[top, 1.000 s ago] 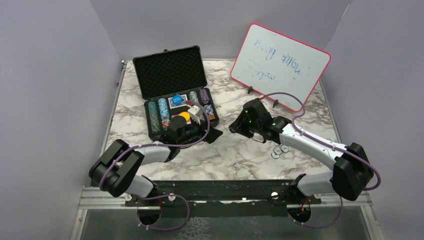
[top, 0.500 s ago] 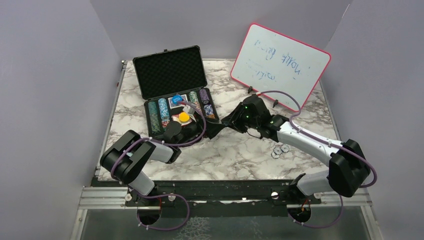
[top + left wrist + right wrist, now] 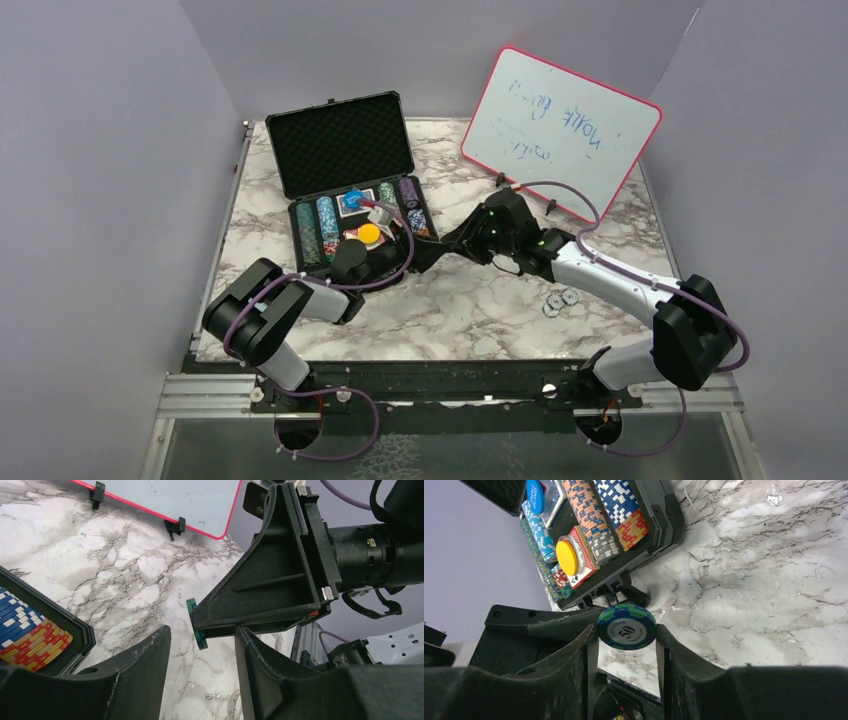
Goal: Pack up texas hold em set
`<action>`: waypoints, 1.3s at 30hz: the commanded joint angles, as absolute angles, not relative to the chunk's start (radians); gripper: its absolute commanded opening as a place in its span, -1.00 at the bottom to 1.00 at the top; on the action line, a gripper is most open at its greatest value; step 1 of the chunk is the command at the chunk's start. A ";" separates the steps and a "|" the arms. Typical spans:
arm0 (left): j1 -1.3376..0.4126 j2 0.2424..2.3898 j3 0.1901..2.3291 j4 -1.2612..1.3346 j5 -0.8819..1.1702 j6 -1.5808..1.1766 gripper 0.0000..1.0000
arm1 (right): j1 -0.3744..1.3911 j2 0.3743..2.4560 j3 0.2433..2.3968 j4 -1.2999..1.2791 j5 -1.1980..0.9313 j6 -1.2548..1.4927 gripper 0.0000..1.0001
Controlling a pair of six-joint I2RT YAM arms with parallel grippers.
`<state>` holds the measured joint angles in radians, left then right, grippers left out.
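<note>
The black case stands open at the back left, with rows of poker chips, a yellow button and a blue button in its tray. My right gripper is shut on a green-and-blue 50 chip, held by its edges just right of the case. In the left wrist view that chip shows edge-on at the mouth of my left gripper. The left jaws stand apart, touching nothing. The two grippers meet nose to nose.
A pink-framed whiteboard leans on stands at the back right. A few loose chips lie on the marble table beside the right forearm. A red card deck lies under the yellow button in the case.
The right gripper has carried the chip left toward the case. The left arm has swung round to face it, and its jaws have narrowed.
</note>
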<state>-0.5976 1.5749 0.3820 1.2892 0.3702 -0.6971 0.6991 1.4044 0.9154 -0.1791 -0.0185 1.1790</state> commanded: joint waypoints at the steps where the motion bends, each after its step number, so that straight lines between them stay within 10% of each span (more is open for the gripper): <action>1: -0.600 1.573 0.397 1.261 0.328 -0.674 0.08 | 0.698 1.405 0.951 -0.149 -0.031 1.195 -0.38; 9: -0.600 1.578 0.417 1.235 0.330 -0.679 0.14 | 0.696 1.407 0.952 -0.137 -0.038 1.194 -0.38; 24: -0.600 1.573 0.442 1.188 0.344 -0.639 -0.89 | 0.695 1.424 0.950 -0.103 -0.099 1.160 -0.32; 30: -0.583 1.500 0.468 1.035 0.424 -0.367 -1.00 | 0.651 1.415 0.977 -0.154 -0.091 1.102 0.48; 39: -0.400 1.332 0.714 0.222 0.581 0.356 -1.00 | 0.515 1.330 0.962 -0.221 -0.028 0.952 0.66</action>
<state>-0.4789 1.4067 0.5652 0.7212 0.4774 -0.1192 0.5549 1.3815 0.9516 -0.1677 -0.0711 1.0550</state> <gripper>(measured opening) 0.029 0.830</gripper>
